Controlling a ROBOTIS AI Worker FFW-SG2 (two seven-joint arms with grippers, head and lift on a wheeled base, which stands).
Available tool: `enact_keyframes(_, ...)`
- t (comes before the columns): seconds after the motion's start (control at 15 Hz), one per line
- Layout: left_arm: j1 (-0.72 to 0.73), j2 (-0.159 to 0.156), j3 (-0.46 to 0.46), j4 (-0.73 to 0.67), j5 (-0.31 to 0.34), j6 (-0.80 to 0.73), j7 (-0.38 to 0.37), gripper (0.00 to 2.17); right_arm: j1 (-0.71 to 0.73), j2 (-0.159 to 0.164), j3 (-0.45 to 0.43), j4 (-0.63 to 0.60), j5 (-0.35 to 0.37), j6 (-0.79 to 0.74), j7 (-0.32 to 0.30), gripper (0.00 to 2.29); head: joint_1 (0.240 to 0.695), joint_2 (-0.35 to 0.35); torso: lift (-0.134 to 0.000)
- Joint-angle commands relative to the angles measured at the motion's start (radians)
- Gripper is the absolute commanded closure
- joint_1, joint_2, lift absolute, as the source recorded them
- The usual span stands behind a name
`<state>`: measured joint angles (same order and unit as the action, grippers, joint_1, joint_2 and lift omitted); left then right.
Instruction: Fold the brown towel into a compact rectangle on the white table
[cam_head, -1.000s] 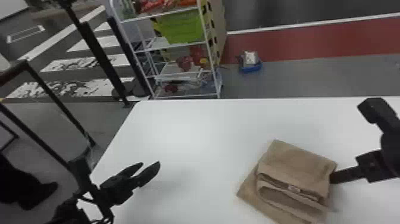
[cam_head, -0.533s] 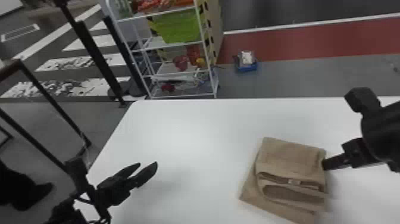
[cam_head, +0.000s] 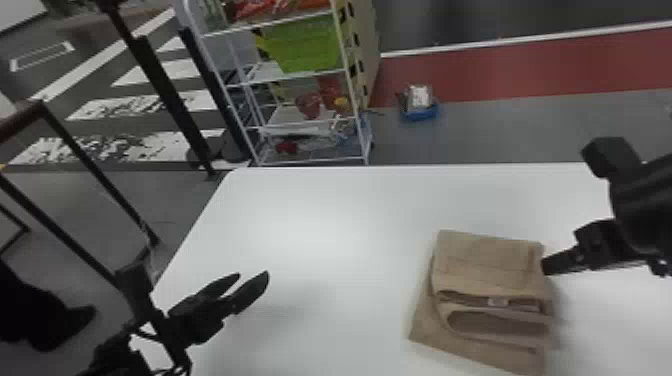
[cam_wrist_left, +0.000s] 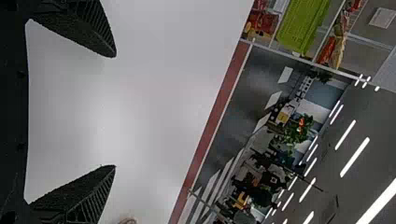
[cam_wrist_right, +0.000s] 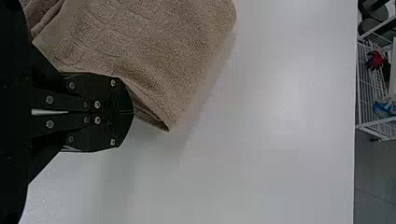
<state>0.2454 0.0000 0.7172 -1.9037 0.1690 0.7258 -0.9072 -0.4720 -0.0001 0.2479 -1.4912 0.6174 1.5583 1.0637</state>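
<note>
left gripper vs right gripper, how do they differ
The left gripper has its fingers spread apart, while the right gripper has its two closed together. The left gripper stands well away from the brown towel; the right gripper is right at the towel's edge. Both are black and two-fingered.

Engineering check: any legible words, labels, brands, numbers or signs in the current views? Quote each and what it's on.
None legible.
Small pale tag on folded brown towel: too small to read.
Red and orange packages on white metal rack: too blurred.
White item in blue container on floor: too small.
</note>
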Motion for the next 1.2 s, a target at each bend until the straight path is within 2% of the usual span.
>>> enact_keyframes(0.0, 0.000, -0.003, -0.002, 0.000, 0.000, -0.002, 0.001, 0.02, -0.005, 0.001, -0.012, 0.000, -0.008, -0.022, -0.017, 1.53, 0.695, 0.335, -0.124)
enact_keyframes(0.2, 0.000, -0.003, -0.005, 0.000, 0.000, -0.002, 0.002, 0.02, -0.010, 0.001, -0.018, 0.000, -0.038, -0.083, -0.057, 1.53, 0.695, 0.327, -0.124)
enact_keyframes(0.73, 0.000, -0.003, -0.010, 0.000, -0.002, -0.002, 0.007, 0.02, -0.051, 0.001, -0.012, 0.091, -0.062, -0.160, -0.091, 1.52, 0.695, 0.314, -0.124)
enact_keyframes(1.13, 0.000, -0.003, -0.010, 0.000, -0.002, -0.002, 0.008, 0.02, -0.056, 0.001, -0.006, 0.092, -0.134, -0.203, -0.134, 1.52, 0.695, 0.318, -0.124)
